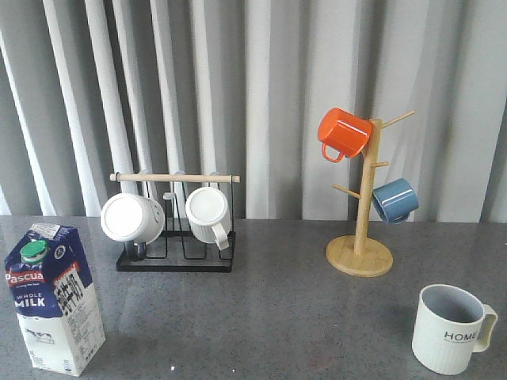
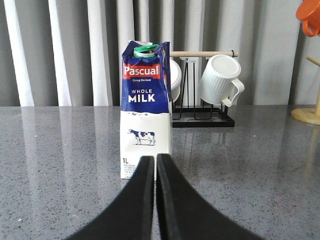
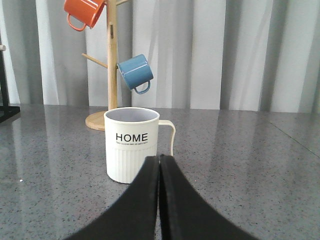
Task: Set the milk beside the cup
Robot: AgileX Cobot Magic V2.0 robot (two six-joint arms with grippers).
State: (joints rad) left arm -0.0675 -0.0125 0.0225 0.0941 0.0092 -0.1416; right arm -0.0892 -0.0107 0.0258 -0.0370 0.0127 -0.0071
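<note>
The milk [image 1: 54, 297], a tall blue and white "Pascual" carton with a green cap, stands upright at the table's front left. It also shows in the left wrist view [image 2: 146, 110], just beyond my left gripper [image 2: 155, 159], which is shut and empty. The cup [image 1: 451, 326], a cream ribbed mug lettered "HOME", stands at the front right, handle to the right. It also shows in the right wrist view [image 3: 132, 144], just beyond my right gripper [image 3: 159, 159], which is shut and empty. Neither gripper shows in the front view.
A black wire rack [image 1: 176, 253] with a wooden bar holds two plain white mugs [image 1: 132, 218] at the back left. A wooden mug tree [image 1: 360, 253] at the back right carries an orange mug [image 1: 344, 133] and a blue mug [image 1: 394, 199]. Grey curtains hang behind.
</note>
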